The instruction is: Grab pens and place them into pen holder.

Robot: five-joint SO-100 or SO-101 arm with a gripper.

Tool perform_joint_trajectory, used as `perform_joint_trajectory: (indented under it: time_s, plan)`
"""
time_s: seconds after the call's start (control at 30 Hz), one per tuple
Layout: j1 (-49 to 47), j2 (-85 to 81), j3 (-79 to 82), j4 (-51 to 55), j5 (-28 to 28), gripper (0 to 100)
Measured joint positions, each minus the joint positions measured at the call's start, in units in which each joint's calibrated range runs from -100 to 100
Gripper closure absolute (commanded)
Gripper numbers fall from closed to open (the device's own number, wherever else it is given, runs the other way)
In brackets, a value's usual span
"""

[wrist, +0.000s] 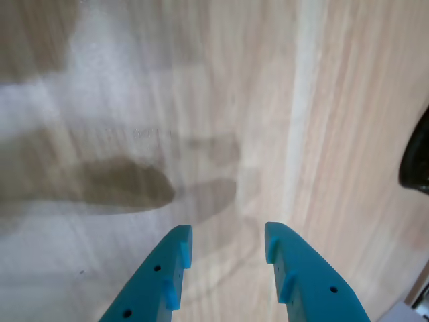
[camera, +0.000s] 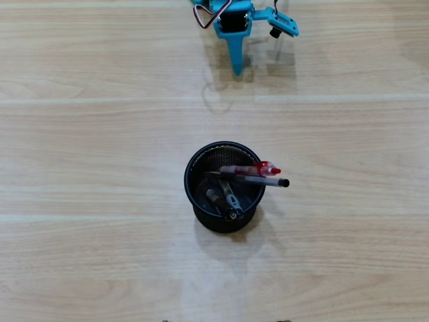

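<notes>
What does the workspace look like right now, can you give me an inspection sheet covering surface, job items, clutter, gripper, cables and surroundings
Surface: light wood-grain table, bare apart from the holder; soft shadows in the wrist view.
Job's things: black mesh pen holder near the middle of the overhead view; pens stand inside it, among them a red pen and a black-tipped pen leaning out over the right rim. No pen lies on the table.
Clutter: nothing seen.
Gripper: blue gripper open and empty, above bare table at the top edge of the overhead view, away from the holder.
Cables: red and white wires at the arm.
Surroundings: nothing seen beyond the table.
</notes>
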Motion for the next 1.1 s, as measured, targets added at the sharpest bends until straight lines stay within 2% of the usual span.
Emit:
perform_joint_trajectory:
  time_s: [0.13, 0.2, 1.1]
  plan:
    - [1.94, -12.36, 1.06, 14.13, 0.00, 87]
    - [1.44, -18.71, 2.21, 17.31, 0.21, 87]
    - [2.20, -21.75, 2.66, 18.60, 0.21, 87]
